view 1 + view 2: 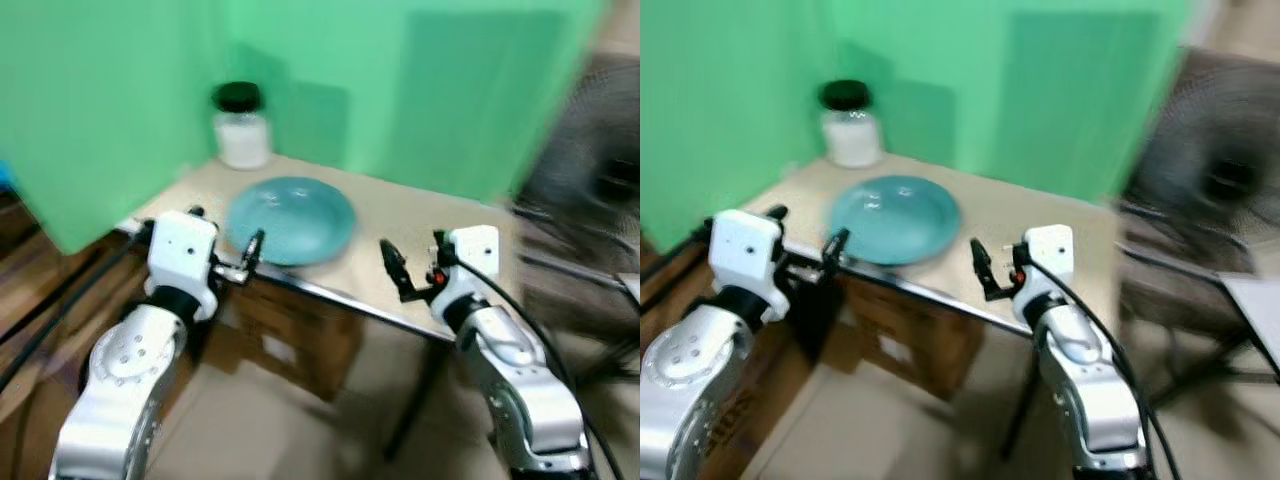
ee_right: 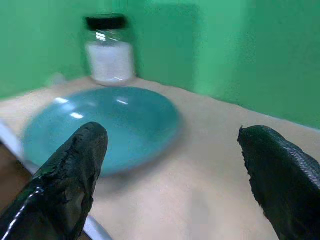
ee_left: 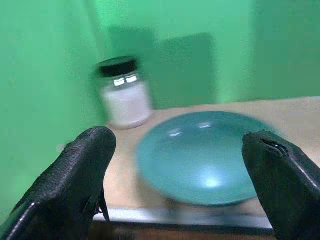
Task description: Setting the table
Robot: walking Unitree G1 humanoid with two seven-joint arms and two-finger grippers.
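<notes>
A teal plate lies on a small beige table near its front edge. Behind it, in the table's far left corner, stands a glass jar of white powder with a black lid. My left gripper is open at the table's front edge, just short of the plate's near rim. My right gripper is open too, over the table's front edge to the right of the plate. Both wrist views look between their black fingers at the plate and the jar.
Green screens close in the table at the back and left. Cardboard boxes sit under the table. A dark fan and a stand are on the right. Black cables run along the left.
</notes>
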